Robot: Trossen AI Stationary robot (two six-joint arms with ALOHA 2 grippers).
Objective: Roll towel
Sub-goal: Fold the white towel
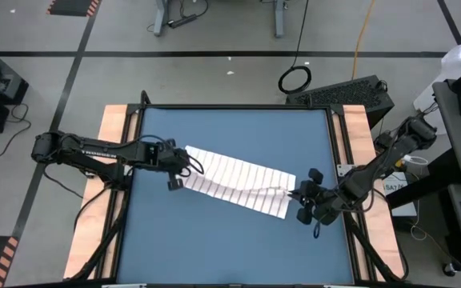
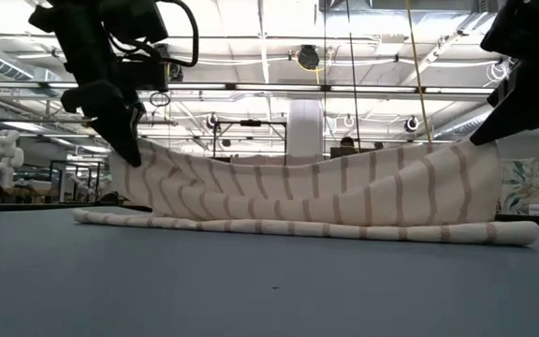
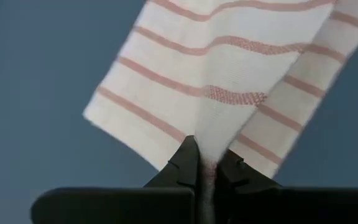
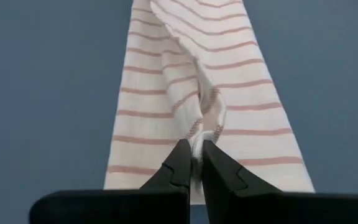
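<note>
A blue tabletop (image 1: 230, 240) with wooden side rails (image 1: 94, 224) fills the frame's centre. A coiled black cable (image 1: 294, 78) lies on the grey floor at upper centre-right.

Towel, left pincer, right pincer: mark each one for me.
towel (image 1: 234, 178): high view, striped middle of the cloth.
left pincer (image 3: 207, 167): left wrist view, between the tips, shut on the towel.
right pincer (image 4: 194, 155): right wrist view, between the tips, shut on the towel.

Both arms are dark, near-black, built of slim jointed links. The left arm (image 1: 94, 150) carries a faint pale marking along its forearm link, with a black cable looped by the wrist. The right arm (image 1: 374, 168) shows rounded joint housings. The fingers (image 4: 180, 163) are black, wedge-shaped, tapering toward the tips.
</note>
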